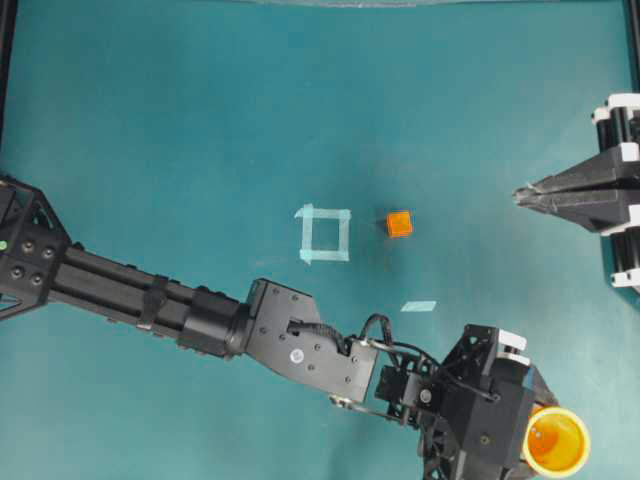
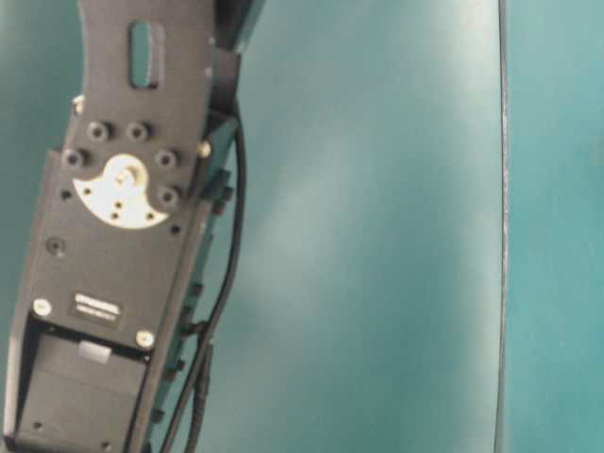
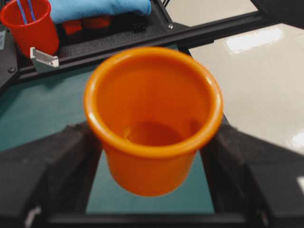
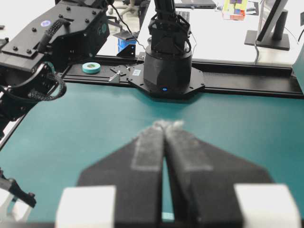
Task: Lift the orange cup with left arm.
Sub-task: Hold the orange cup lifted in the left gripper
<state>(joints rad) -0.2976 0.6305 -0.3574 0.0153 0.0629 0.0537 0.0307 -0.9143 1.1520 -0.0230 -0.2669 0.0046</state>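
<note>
Orange cup (image 3: pixel 153 121) sits clamped between the left end effector (image 3: pixel 152 156) fingers, mouth tilted toward the wrist camera, apparently raised off the teal counter (image 1: pixel 200 120) near its edge. Right end effector (image 4: pixel 164 137) rests closed, well apart.

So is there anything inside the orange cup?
No, the orange cup looks empty; only its orange bottom shows in the left wrist view. The left gripper holds it between its fingers, above the green table.

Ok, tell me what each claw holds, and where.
Left claw grips the orange cup by its side walls, below the rim. Right claw: shut, empty.
</note>
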